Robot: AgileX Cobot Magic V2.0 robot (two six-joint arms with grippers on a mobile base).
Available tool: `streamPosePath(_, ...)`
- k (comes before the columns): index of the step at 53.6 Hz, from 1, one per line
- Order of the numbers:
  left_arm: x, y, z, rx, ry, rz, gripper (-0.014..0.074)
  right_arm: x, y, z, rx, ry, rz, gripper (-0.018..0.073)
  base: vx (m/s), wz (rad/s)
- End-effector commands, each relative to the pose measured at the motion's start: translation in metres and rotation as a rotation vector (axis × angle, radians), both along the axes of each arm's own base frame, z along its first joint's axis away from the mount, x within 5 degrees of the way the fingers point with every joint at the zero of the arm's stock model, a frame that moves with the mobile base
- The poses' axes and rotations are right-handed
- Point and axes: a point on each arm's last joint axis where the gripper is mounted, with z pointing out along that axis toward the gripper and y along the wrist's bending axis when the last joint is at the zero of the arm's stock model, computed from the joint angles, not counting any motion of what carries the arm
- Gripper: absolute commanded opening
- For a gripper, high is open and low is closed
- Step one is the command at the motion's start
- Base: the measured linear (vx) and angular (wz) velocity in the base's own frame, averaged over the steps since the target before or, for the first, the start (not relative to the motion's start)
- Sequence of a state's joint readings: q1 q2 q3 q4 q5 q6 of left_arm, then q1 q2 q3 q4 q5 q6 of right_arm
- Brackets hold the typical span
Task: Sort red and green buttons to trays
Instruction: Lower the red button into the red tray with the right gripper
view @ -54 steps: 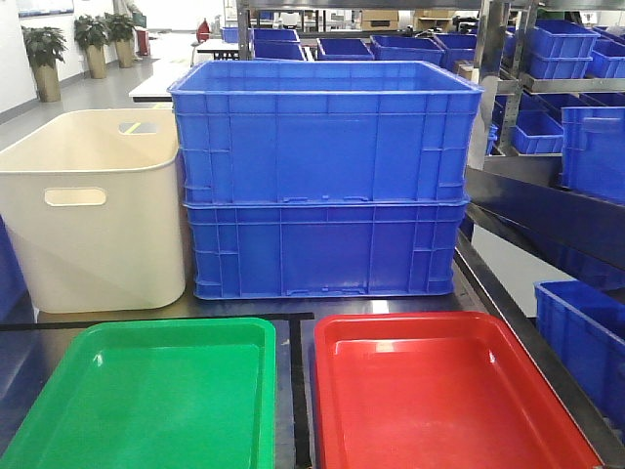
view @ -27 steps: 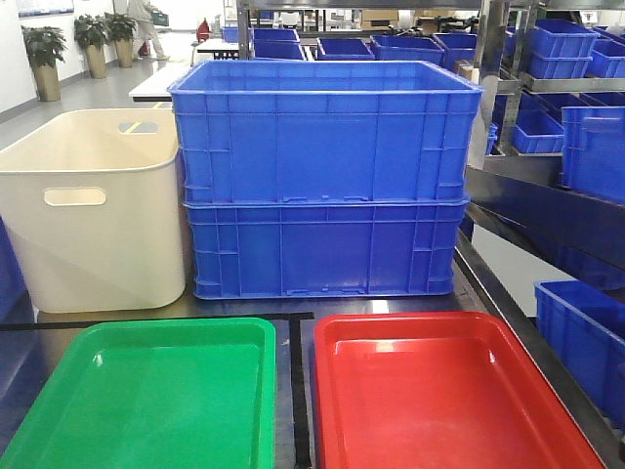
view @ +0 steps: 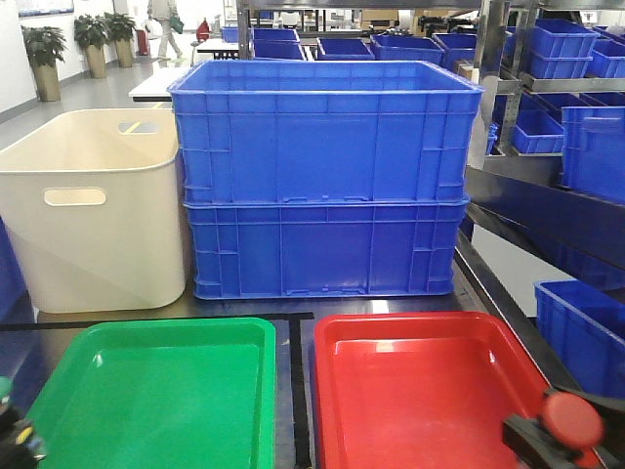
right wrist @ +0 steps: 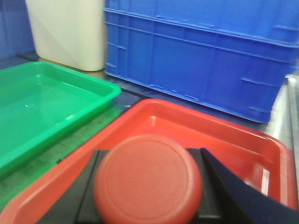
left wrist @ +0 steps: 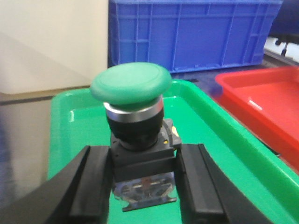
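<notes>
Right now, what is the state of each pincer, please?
Left pincer: closed on the green button.
Right pincer: closed on the red button.

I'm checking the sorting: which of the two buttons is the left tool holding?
The green-capped button, gripped by its dark body in the left tool; the red-capped button is in the right tool.

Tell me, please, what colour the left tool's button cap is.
Green cap, clearest in left wrist view.

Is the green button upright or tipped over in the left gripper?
Upright. The left wrist view shows the green button cap up, dark body clamped in the jaws of the left gripper.
</notes>
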State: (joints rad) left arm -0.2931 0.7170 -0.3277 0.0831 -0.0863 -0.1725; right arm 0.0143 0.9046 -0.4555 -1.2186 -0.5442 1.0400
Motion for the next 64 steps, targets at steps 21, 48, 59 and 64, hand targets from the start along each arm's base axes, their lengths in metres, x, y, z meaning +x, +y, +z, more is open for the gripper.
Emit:
streamPosePath(21,0.069,-0.032,-0.028,0.002,-0.145,-0.126,0.0022,0.101,0.009,-0.036,0.017,0.091,0.113,0.0012,0.0,0.0)
streamPosePath(48,0.074,-0.04,-0.043,-0.019,-0.066,-0.185,0.0437,0.105,0.009,-0.045,0.015,0.125,0.107,0.0479,0.0,0.0)
streamPosePath(59,0.073,-0.04,-0.042,-0.022,-0.073,-0.185,0.0559,0.104,0.01,-0.042,0.022,0.111,0.117,0.0602,0.0,0.0)
streamPosePath(64,0.072,-0.039,-0.037,-0.028,-0.091,-0.18,0.0561,0.1,0.01,-0.034,0.023,0.079,0.122,0.0598,0.0,0.0)
